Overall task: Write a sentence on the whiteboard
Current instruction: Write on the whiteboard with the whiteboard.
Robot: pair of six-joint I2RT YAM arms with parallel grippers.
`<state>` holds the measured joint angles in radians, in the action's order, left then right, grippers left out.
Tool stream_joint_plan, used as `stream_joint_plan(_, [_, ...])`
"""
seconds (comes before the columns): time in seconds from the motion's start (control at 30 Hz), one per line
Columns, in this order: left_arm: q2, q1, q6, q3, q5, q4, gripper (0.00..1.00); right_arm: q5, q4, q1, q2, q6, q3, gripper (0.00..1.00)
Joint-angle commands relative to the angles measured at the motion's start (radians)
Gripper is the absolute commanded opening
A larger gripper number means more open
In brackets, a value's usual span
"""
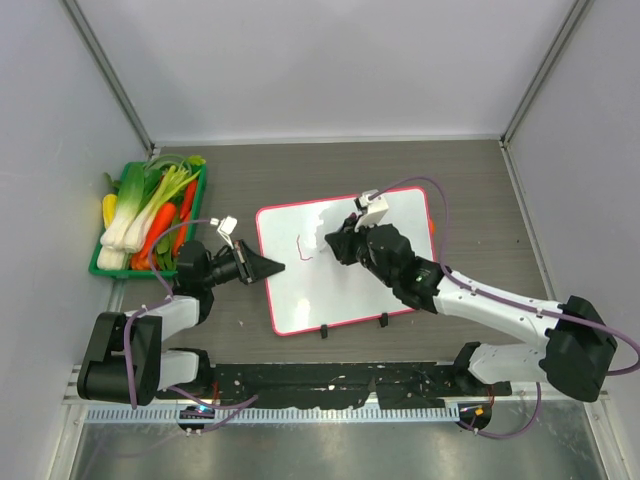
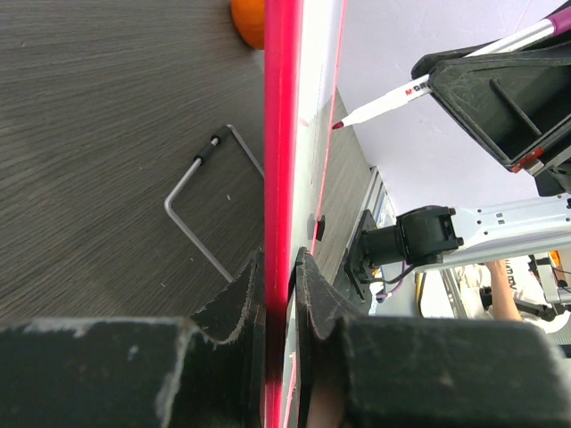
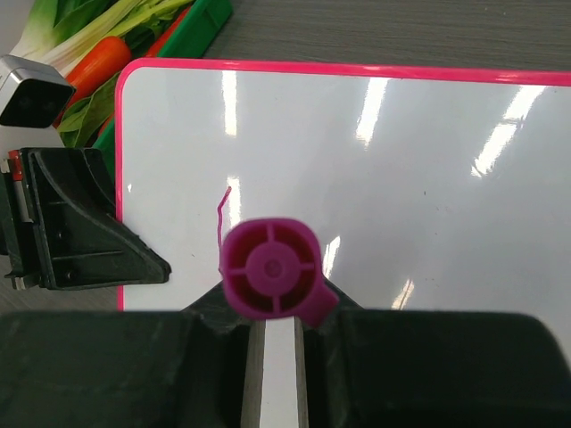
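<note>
The whiteboard [image 1: 330, 295], glossy white with a pink-red frame, is held tilted over the table's middle, its two black feet toward me. My left gripper [image 1: 272, 268] is shut on its left edge; in the left wrist view the pads [image 2: 245, 290] clamp the pink frame [image 2: 284, 134]. My right gripper [image 1: 335, 245] is shut on a marker [image 2: 393, 96] with a magenta end [image 3: 270, 267], held slanted over the board's left part [image 3: 357, 160]. The red tip sits close to the surface. A short red stroke [image 3: 220, 218] shows on the board beside the marker.
A green tray of vegetables [image 1: 150, 215] stands at the left, close to the left arm. A bent metal wire [image 2: 201, 205] lies on the table under the board's left edge. An orange thing [image 2: 248, 20] shows beyond it. Cage posts and walls surround the table.
</note>
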<state>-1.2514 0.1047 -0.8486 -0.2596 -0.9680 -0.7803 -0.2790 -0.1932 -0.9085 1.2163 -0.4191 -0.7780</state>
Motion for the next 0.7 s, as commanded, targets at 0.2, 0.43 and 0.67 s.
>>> stream_joint_plan(0.2, [-0.005, 0.007, 0.106, -0.001, 0.069, 0.044, 0.0, -0.035, -0.08, 0.002, 0.025, 0.0, -0.063, 0.01])
stream_joint_plan(0.43, [-0.003, 0.007, 0.106, -0.001, 0.066, 0.044, 0.0, -0.031, -0.086, 0.002, 0.052, 0.006, -0.081, 0.01])
stream_joint_plan(0.67, [-0.006, 0.009, 0.106, -0.001, 0.069, 0.044, 0.0, -0.061, -0.08, 0.002, 0.063, 0.006, -0.075, 0.01])
